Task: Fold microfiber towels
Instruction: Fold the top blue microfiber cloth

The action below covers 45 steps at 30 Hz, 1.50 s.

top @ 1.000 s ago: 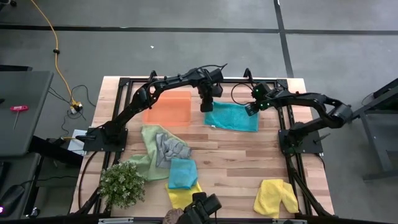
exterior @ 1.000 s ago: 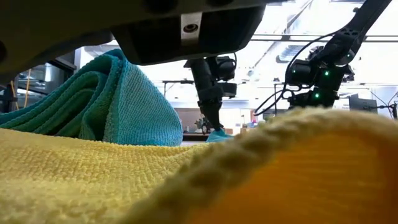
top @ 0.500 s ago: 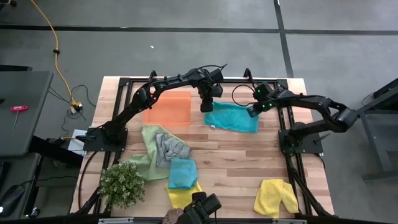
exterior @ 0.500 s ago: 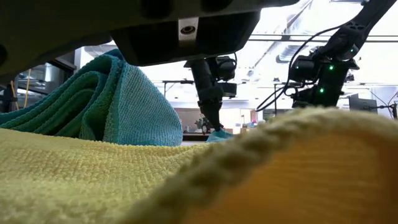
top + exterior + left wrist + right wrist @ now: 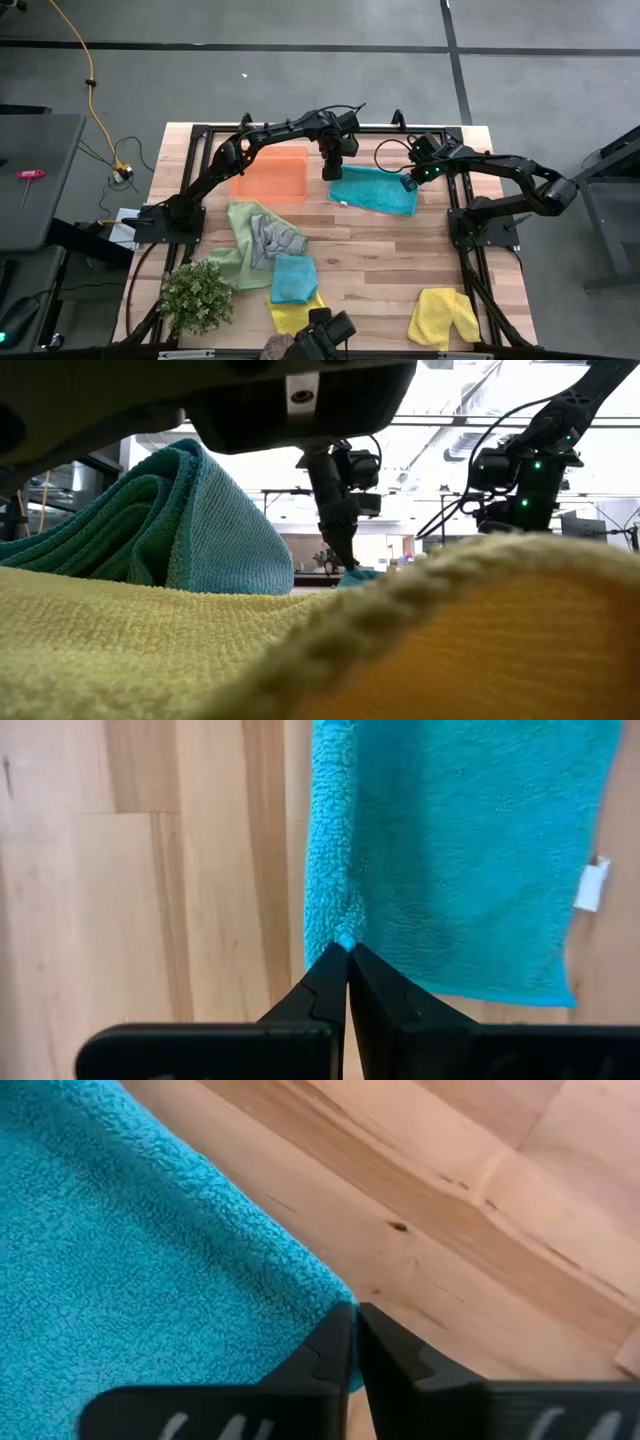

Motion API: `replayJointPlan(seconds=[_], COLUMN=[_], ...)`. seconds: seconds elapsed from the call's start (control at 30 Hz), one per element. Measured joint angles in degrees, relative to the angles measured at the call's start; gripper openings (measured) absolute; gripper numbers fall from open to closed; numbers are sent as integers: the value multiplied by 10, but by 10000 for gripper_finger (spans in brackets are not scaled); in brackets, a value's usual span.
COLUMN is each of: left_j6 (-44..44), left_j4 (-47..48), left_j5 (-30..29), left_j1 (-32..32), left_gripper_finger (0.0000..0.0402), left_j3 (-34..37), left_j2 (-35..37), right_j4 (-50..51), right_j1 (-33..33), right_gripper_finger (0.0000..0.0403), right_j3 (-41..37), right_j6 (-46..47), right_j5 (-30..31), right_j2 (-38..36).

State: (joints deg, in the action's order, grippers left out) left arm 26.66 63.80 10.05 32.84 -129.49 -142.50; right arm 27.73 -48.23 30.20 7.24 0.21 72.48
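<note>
A teal-blue towel (image 5: 375,189) is spread flat at the far middle of the tabletop (image 5: 380,250), just beside the orange tray (image 5: 270,174). Its two far corners are pinched: one by the left pincer (image 5: 333,172), closed on the corner nearest the tray, as is seen in the left wrist view (image 5: 345,945), and the other by the right pincer (image 5: 410,181), closed on the opposite far corner (image 5: 350,1320). A small white label (image 5: 592,885) is seen at one edge of the cloth.

The step in hand is judged to be the grasp that opens the first fold; the cloth has been lifted only a little, at the left pincer's corner, and no crease is seen in it. The next move would call for both corners to be raised together and carried evenly toward the near edge, so that the halves meet squarely without the cloth being dragged or skewed.

Nearer the front, a light green towel (image 5: 240,228), a grey towel (image 5: 272,238), a second teal-blue towel (image 5: 294,278) and a yellow towel (image 5: 290,316) lie overlapping in a loose heap beside the green plant (image 5: 197,297). Another yellow towel (image 5: 443,317) lies apart at the near right corner.
</note>
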Motion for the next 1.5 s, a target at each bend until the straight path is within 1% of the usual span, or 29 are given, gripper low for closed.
replayJointPlan(seconds=[0.2, 0.33, 0.47, 0.53, 0.67, 1.07, 1.23, 1.5], left_j6=[5, 5, 1, -1, -10, -12, -12, -16], left_j4=[12, 28, 48, 50, 44, 31, 28, 29], left_j5=[-39, -54, -58, -75, -91, -94, -92, -89], left_j1=[1, 1, 0, 0, 0, -4, -11, -30], left_gripper_finger=[0, 0, 0, 0, 0, 0, 0, 0], left_j3=[-17, -33, -32, -32, -32, -31, -31, -31], left_j2=[1, 2, 1, 1, 1, 5, 21, 39], right_j4=[-5, 5, 19, 33, 44, 42, 48, 79], right_j1=[0, 0, 0, 0, 6, 64, 91, 136], right_gripper_finger=[2, 1, 1, 1, 0, 0, 0, 0], right_j3=[0, 0, 0, 0, -1, -1, -1, -1], right_j6=[-8, -9, -7, -2, 8, 53, 75, 106], right_j5=[11, 10, 8, 7, 7, 14, 72, 133], right_j2=[-39, -90, -148, -175, -208, -212, -212, -212])
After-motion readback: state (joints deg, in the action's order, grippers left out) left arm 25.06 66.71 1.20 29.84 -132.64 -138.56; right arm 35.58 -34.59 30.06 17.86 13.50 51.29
